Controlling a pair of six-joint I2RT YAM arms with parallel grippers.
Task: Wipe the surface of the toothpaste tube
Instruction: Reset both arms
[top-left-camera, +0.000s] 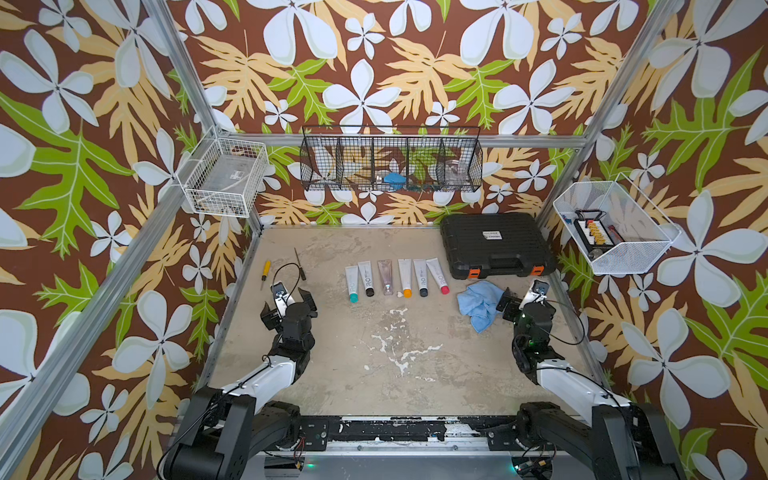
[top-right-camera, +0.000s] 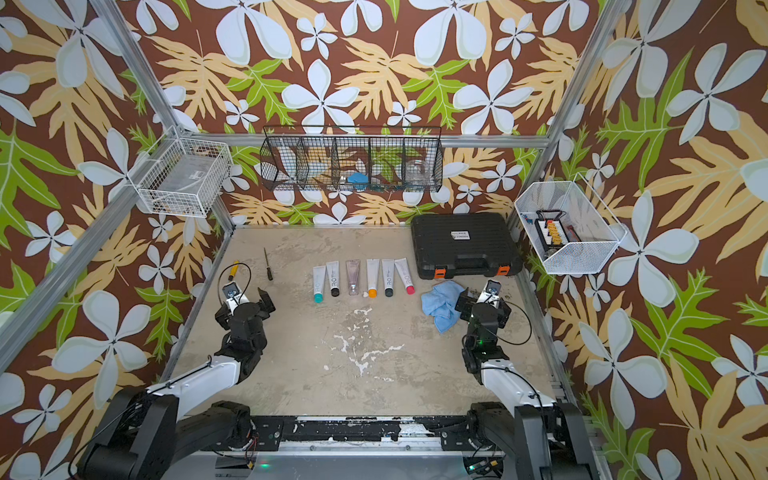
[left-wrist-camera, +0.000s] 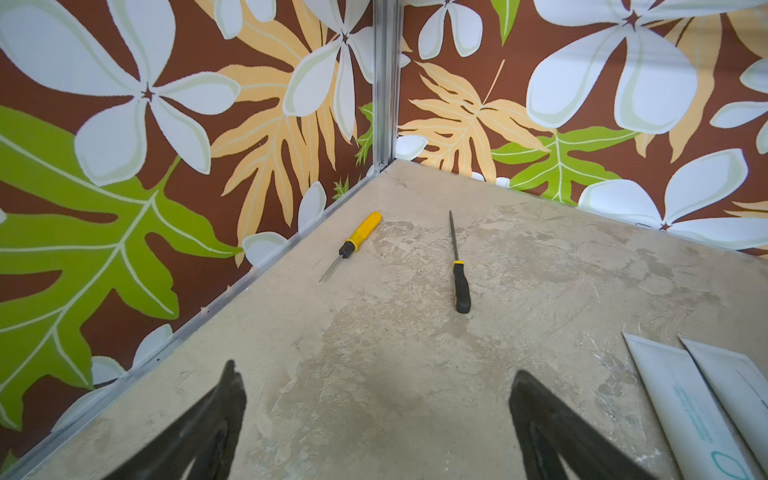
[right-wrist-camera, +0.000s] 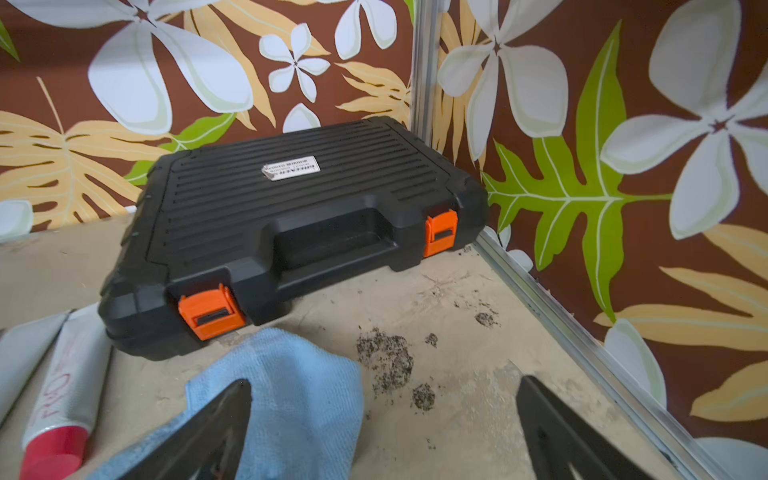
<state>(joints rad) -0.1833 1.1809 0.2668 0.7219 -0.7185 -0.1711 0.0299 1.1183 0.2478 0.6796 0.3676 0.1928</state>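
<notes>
Several toothpaste tubes (top-left-camera: 395, 277) lie side by side at mid-table in both top views (top-right-camera: 361, 277), caps toward the front in teal, black, clear, orange, black and red. A crumpled blue cloth (top-left-camera: 478, 303) (top-right-camera: 440, 303) lies to their right. My right gripper (top-left-camera: 525, 305) (right-wrist-camera: 385, 382) is open just right of the cloth (right-wrist-camera: 291, 395), one finger over its edge, nothing held. The red-capped tube (right-wrist-camera: 62, 395) lies beside the cloth. My left gripper (top-left-camera: 288, 305) (left-wrist-camera: 376, 374) is open and empty over bare table, left of the teal-printed tube (left-wrist-camera: 685, 407).
A closed black tool case (top-left-camera: 496, 245) with orange latches sits at the back right, just behind the cloth. A yellow screwdriver (top-left-camera: 264, 270) and a thin black-handled file (top-left-camera: 299, 264) lie at the far left. Wire baskets hang on the walls. Dark crumbs (right-wrist-camera: 386, 357) dot the table.
</notes>
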